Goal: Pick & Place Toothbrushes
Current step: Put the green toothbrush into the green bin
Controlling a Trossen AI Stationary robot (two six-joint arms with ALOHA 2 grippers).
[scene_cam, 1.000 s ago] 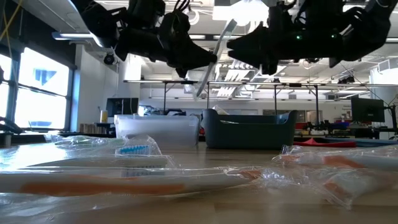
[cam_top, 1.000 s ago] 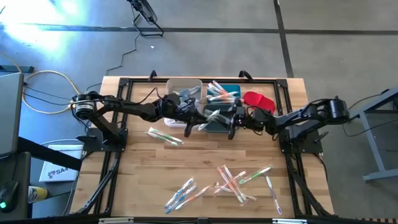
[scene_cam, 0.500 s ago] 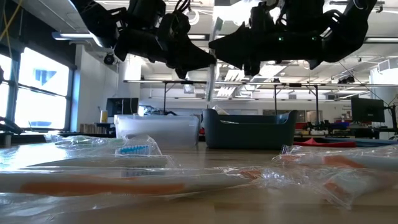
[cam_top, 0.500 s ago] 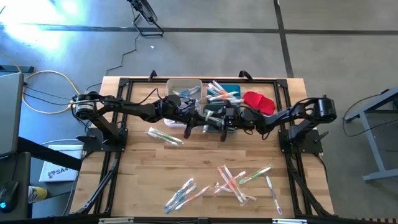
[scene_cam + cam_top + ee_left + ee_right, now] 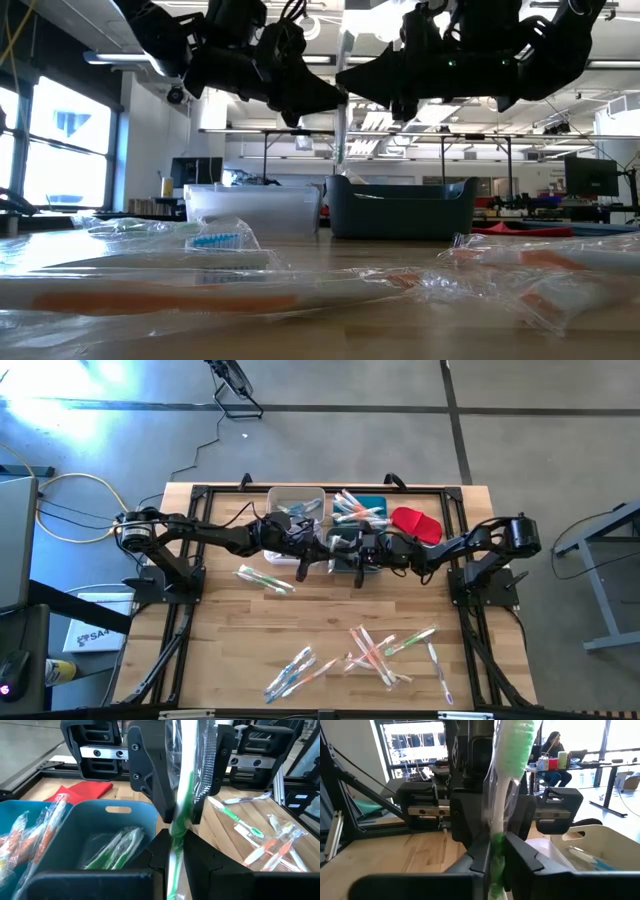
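Right hand [image 5: 357,556] has just moved in and closed on the green wrapped toothbrush [image 5: 181,805] that left hand [image 5: 303,559] still grips, above the teal bin [image 5: 350,565]'s left edge — handover likely underway.

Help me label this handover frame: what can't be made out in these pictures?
- High view: the wrapped green toothbrush is too small, hidden between the left gripper and right gripper.
- Low view: the dark bin walls hide its contents; the clear bin shows only a blur.
- Wrist views: the brush's ends run off the picture edges.
- Low view: foreground toothbrushes are blurred.
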